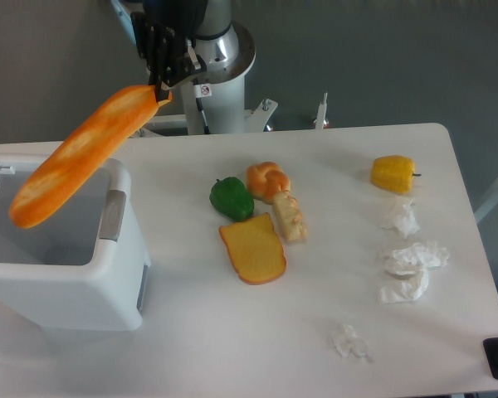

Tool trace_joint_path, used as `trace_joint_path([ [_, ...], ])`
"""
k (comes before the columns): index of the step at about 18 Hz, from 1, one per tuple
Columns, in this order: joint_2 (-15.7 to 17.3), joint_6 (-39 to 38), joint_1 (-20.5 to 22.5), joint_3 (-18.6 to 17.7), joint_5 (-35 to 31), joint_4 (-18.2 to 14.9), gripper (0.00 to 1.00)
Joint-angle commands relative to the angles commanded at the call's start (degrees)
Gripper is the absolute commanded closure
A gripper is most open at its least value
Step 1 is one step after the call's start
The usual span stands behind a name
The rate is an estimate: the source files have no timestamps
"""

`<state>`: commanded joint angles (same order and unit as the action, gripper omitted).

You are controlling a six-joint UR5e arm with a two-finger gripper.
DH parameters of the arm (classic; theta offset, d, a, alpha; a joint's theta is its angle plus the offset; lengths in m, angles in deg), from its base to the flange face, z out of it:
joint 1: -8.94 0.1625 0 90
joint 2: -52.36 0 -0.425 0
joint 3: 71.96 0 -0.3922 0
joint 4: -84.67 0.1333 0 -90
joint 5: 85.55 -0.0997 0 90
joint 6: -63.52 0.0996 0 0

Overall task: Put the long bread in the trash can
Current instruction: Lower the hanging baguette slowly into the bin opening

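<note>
The long bread [79, 157], an orange baguette with pale slashes, hangs tilted in the air, its lower end over the open mouth of the trash can [62, 278]. My gripper [159, 87] is shut on the bread's upper right end, above the table's back left edge. The trash can is a white boxy bin with a grey inside and a grey handle patch, standing at the table's left side.
In the table's middle lie a green pepper [231, 198], a round bun [267, 180], a flat bread slice [252, 249] and a pale chunk [289, 217]. A yellow pepper [393, 173] and several crumpled tissues [411, 257] sit on the right.
</note>
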<state>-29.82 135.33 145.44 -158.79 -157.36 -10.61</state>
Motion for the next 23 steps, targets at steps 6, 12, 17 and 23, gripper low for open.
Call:
trace_joint_path([
  [6, 0.0, -0.09, -0.18, 0.0, -0.53, -0.17, 1.0],
  [12, -1.49, 0.0, -3.95, 0.7, -6.24, -0.44, 1.0],
  [17, -2.99, -0.18, -4.22, 3.52, -6.24, -0.53, 1.0],
  [23, -4.39, -0.35, -5.36, 4.83, -6.15, -0.44, 1.0],
])
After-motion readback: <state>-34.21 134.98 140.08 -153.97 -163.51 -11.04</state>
